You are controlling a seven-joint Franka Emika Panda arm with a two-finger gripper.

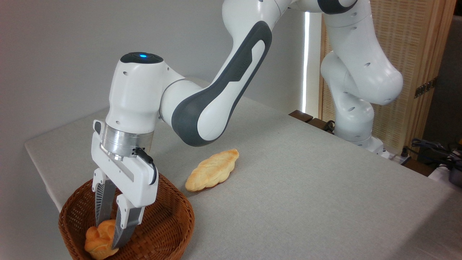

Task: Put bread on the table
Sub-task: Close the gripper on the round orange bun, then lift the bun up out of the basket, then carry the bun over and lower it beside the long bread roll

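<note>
Bread (96, 240) in basket (169, 220), between end effector (108, 234) fingers.

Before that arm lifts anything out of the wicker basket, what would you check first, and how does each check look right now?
1. Gripper is down inside the wicker basket: ok.
2. Fingers straddle the small orange bun, one on each side: ok.
3. Fingers are pressed firmly against the bun: cannot tell, since the contact is hidden.
4. The bun is the target, not the paler braided loaf already lying on the cloth: ok.
5. Bare grey table is free to the right of the basket for setting the bun down: ok.
6. Basket rim is clear of the fingers for a straight lift: looks ok.
</note>
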